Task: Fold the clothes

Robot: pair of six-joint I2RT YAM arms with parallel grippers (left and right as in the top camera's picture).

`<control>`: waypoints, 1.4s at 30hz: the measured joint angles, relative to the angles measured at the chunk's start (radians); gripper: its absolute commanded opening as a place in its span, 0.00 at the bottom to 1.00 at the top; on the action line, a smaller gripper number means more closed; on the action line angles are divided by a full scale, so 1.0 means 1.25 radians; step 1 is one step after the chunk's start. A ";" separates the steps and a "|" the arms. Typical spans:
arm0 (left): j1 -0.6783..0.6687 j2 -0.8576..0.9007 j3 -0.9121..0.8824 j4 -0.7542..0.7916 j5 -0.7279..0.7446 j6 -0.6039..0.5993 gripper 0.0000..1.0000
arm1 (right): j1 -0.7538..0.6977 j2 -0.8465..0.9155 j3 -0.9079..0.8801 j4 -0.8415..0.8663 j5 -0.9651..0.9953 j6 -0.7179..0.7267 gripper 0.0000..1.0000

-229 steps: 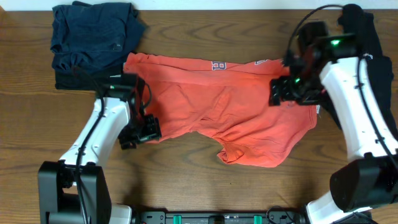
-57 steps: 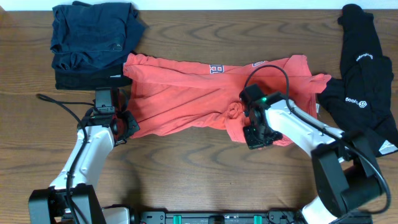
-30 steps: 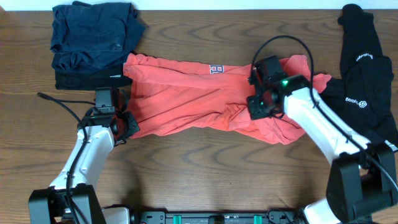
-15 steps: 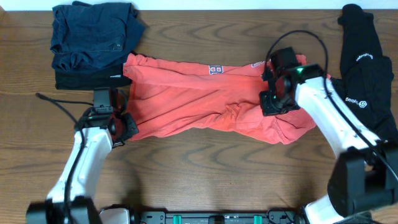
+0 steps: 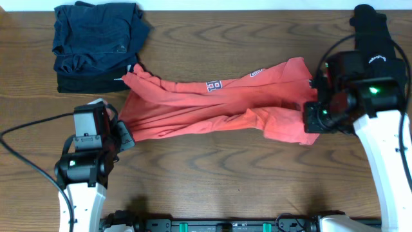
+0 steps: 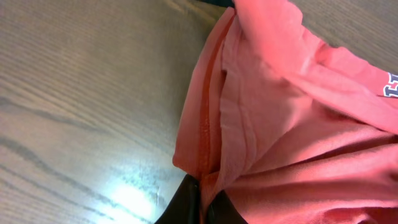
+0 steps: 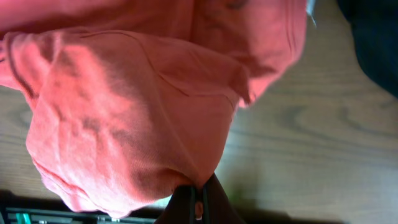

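Observation:
The coral-red T-shirt (image 5: 212,106) of the clothes hangs stretched in a long band between my two grippers, its white-and-navy lettering (image 5: 214,84) facing up. My left gripper (image 5: 126,136) is shut on the shirt's left hem; in the left wrist view the dark fingertips (image 6: 186,202) pinch the folded red edge (image 6: 298,124). At the shirt's right end my right gripper (image 5: 313,122) is shut on a bunched corner, and the fabric (image 7: 137,106) drapes above the closed gripper (image 7: 199,202). A black garment with white logos (image 5: 372,35) lies at the far right, partly behind the right arm.
A stack of folded dark navy clothes (image 5: 96,38) sits at the back left, close to the shirt's left corner. Bare wooden table (image 5: 212,174) lies in front of the shirt. The black garment (image 7: 373,43) shows at the right wrist view's upper right.
My right gripper has moved right and toward the front with the shirt's corner, pulling the shirt taut and narrower. The left arm has risen, still gripping the hem.

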State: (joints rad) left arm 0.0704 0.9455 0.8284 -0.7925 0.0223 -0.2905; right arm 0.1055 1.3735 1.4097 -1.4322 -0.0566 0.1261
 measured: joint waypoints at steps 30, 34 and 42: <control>0.001 0.408 0.001 0.481 -0.001 0.000 0.06 | -0.120 0.304 0.000 0.384 0.001 -0.048 0.01; 0.001 0.477 0.001 0.554 -0.002 0.000 0.06 | -0.120 0.350 0.000 0.428 0.000 -0.051 0.01; 0.001 0.514 0.001 0.580 -0.002 0.004 0.17 | -0.120 0.435 0.000 0.445 -0.001 -0.051 0.31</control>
State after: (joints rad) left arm 0.0711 1.5879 0.8291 -0.0669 0.0196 -0.2852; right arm -0.0444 1.9175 1.4097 -0.8764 -0.0578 0.0624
